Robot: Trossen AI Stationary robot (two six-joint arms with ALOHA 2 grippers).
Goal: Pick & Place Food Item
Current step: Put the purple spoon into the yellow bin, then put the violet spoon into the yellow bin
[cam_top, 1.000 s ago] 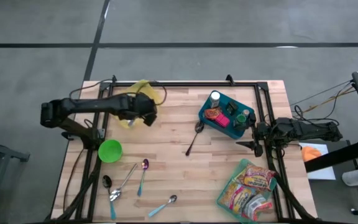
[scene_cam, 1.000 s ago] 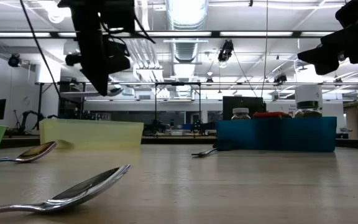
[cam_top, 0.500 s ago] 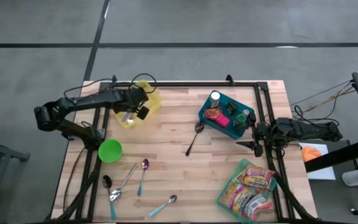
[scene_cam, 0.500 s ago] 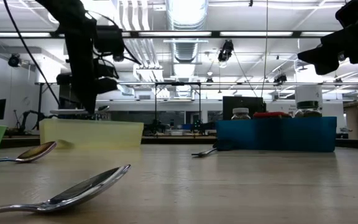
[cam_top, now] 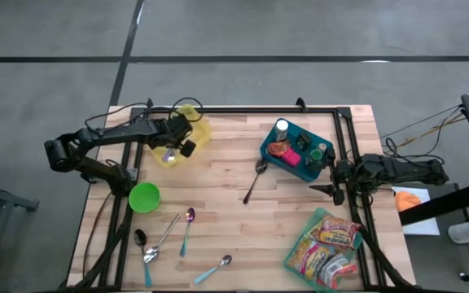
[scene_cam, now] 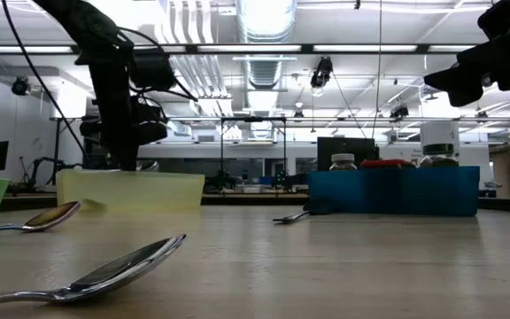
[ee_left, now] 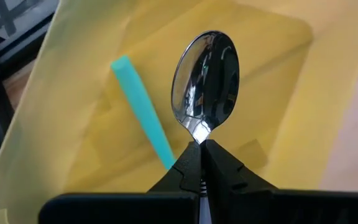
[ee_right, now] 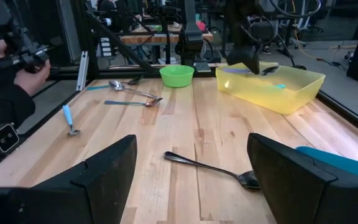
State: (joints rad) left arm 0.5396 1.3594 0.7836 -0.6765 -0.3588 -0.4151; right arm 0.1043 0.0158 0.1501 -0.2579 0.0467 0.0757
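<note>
I see my left gripper [ee_left: 201, 149] above the translucent yellow plastic bin [cam_top: 187, 130] at the table's far left corner, its jaws clenched on the neck of a shiny metal spoon [ee_left: 205, 84]. A teal handle [ee_left: 143, 111] lies inside the bin. My right gripper [cam_top: 338, 173] waits released beside the blue plastic caddy [cam_top: 295, 151].

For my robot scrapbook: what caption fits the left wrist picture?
Left gripper shut on a shiny spoon above the yellow bin.
</note>
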